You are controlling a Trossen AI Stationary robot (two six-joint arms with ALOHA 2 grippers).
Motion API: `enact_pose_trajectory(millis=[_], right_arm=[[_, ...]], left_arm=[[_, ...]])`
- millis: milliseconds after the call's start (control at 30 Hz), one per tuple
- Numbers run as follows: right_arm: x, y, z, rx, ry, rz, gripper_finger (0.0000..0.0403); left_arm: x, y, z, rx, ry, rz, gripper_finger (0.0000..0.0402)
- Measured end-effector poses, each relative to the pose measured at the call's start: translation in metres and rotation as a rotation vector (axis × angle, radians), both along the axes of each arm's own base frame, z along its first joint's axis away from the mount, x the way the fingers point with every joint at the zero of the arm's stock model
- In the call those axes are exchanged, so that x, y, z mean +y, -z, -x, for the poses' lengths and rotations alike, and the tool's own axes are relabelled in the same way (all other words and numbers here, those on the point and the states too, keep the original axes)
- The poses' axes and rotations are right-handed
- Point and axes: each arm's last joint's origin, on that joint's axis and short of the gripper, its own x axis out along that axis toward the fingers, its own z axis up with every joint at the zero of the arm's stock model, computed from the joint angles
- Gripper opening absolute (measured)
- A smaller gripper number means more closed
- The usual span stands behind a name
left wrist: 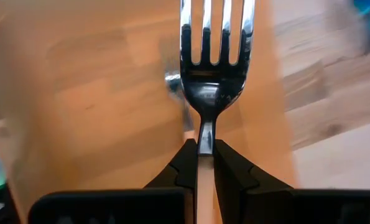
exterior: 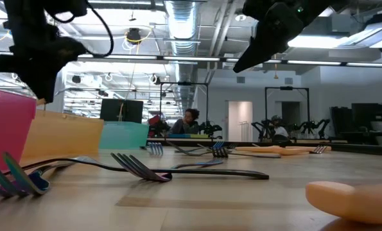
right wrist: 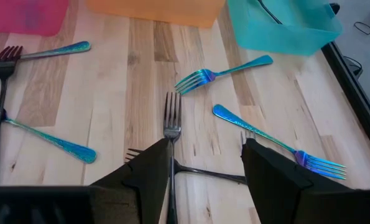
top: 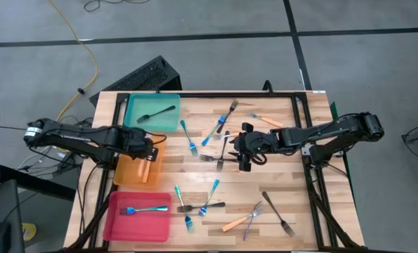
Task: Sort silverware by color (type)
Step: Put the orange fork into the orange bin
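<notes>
My left gripper point(top: 151, 151) hangs over the orange tray point(top: 128, 172) at the table's left, shut on a fork point(left wrist: 216, 56) with silver tines and an orange handle. My right gripper point(top: 245, 156) hovers open over the middle of the table. Below it lie a dark fork point(right wrist: 171, 118) and blue-handled forks point(right wrist: 225, 73), none between its fingers point(right wrist: 148, 163). More silverware lies flat toward the near edge: blue forks point(top: 210, 197), an orange-handled fork point(top: 237, 222) and a dark fork point(top: 277, 213). My left gripper pinches the fork at its narrow neck point(left wrist: 204, 134), just behind the tines, between its two fingers. The fork lies across the fingers, the handle sticking out below them toward the near edge. The handle slants down over the orange tray's floor; whether it touches the floor I cannot tell.
A teal tray point(top: 135, 119) at the far left holds a dark fork point(top: 156, 114). A pink tray point(top: 117, 225) at the near left holds a blue fork point(top: 144, 209). An orange piece point(top: 147, 171) lies in the orange tray. Black rails point(top: 314, 190) run along the table's sides.
</notes>
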Motion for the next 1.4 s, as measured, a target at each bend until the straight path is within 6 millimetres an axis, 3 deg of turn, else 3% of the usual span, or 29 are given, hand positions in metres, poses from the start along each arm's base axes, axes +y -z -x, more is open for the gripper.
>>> enact_pose_trajectory(millis=[367,667,1000,1400], right_arm=[[0.0,0.0,0.0,-0.001,0.0,0.0,0.0221],[0.0,0.0,0.0,-0.003,0.0,0.0,0.0221],[0.0,-0.001,-0.001,-0.008,-0.001,0.0,0.0221],[0.0,-0.001,-0.001,-0.008,-0.001,0.0,0.0221]], left_arm=[[-0.002,0.032,0.005,0.022,-0.006,0.089,0.0012],[-0.003,0.036,0.004,0.025,0.012,0.116,0.0011],[0.004,0.053,-0.009,0.155,0.08,0.147,0.0011],[0.016,0.058,-0.018,0.114,0.066,0.144,0.001]])
